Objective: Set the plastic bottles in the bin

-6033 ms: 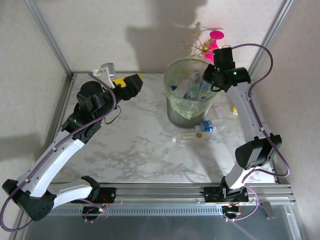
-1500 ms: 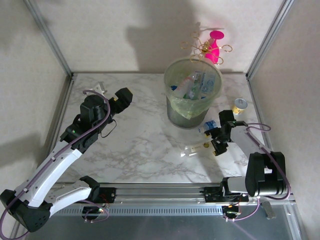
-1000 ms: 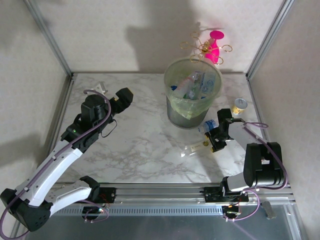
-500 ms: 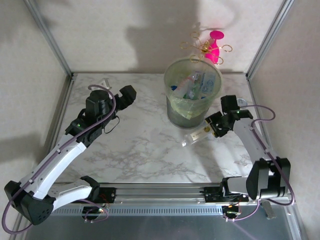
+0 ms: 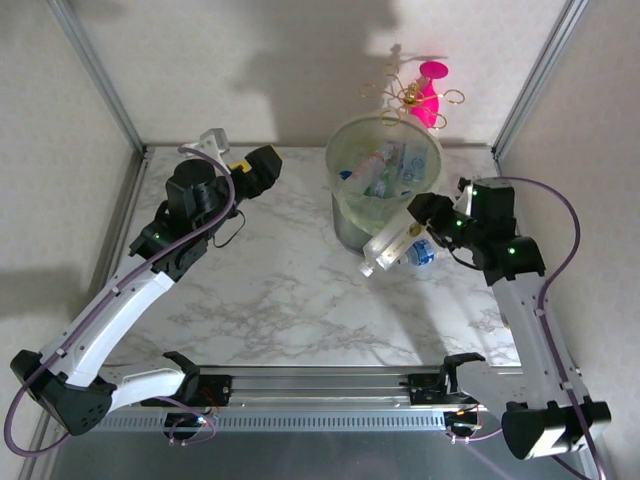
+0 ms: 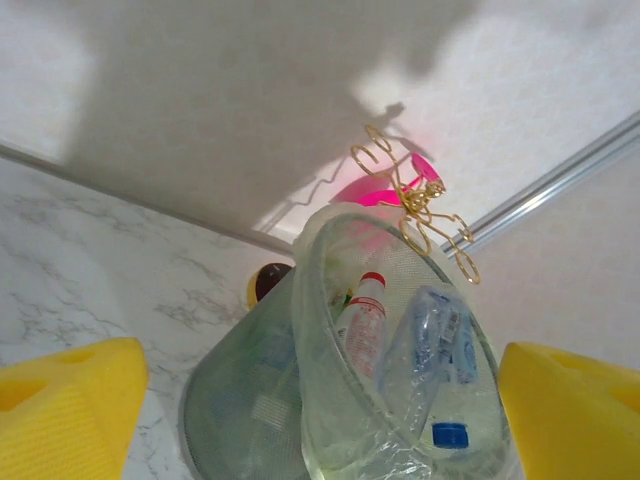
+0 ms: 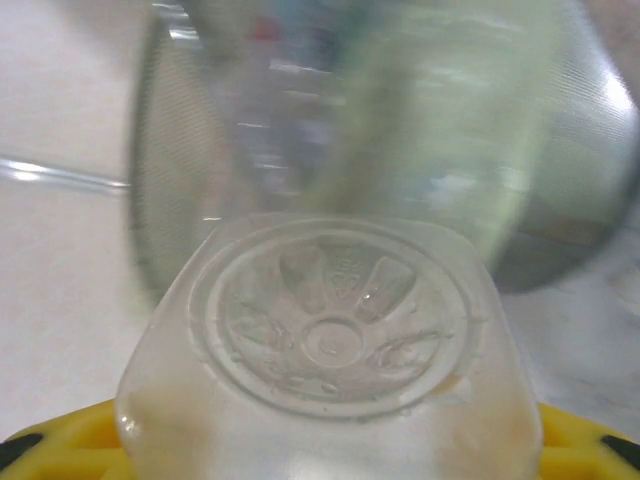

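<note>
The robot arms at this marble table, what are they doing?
The right gripper holds a clear plastic bottle, raised beside the translucent pale green round bin, which has several bottles inside. Another clear bottle with a blue label lies on the marble table near the bin's base. The left gripper is open and empty.

White marble table [image 5: 270,290] in front of me, and what sits on it.
The top is pale with grey veins, and most of it to my left and near me is bare. The bin [image 5: 350,232] stands upright on the far right part. A clear bottle [image 5: 421,254] with a blue label lies on its side just beside the bin's foot, on my right. The pink-and-gold ornament [image 5: 420,92] rises behind the bin, its foot hidden from me.
</note>
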Tool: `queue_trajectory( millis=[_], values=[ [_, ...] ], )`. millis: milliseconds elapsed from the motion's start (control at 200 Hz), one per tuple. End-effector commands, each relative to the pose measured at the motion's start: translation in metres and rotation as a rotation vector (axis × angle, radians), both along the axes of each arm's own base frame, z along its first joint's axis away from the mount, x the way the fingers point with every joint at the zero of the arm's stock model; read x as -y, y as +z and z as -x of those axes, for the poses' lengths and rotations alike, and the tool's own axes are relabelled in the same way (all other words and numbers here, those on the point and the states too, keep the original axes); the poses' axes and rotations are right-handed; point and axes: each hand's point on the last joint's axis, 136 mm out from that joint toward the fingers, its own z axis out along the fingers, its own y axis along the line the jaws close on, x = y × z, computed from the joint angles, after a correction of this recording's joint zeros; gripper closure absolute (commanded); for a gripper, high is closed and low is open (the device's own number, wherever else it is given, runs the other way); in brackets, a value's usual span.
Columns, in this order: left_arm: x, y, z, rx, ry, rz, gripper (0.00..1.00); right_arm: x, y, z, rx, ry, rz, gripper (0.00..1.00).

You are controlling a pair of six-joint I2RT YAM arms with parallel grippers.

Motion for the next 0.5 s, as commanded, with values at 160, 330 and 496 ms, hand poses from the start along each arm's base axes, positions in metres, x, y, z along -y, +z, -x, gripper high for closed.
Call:
queue_trajectory(
  millis=[160, 330, 496],
  values=[
    [0.01, 0.032, 0.01, 0.106, -0.055, 0.022, 0.11, -0.016, 0.12, -0.038, 0.333, 0.071, -0.066, 0.65],
    [0.009, 0.02, 0.013, 0.083, -0.052, 0.021, 0.11, -0.003, 0.143, -0.085, 0.372, -0.04, -0.045, 0.68],
    [0.014, 0.016, 0.014, 0.063, -0.077, 0.026, 0.11, 0.011, 0.133, -0.14, 0.351, -0.145, 0.053, 0.7]
  ],
)
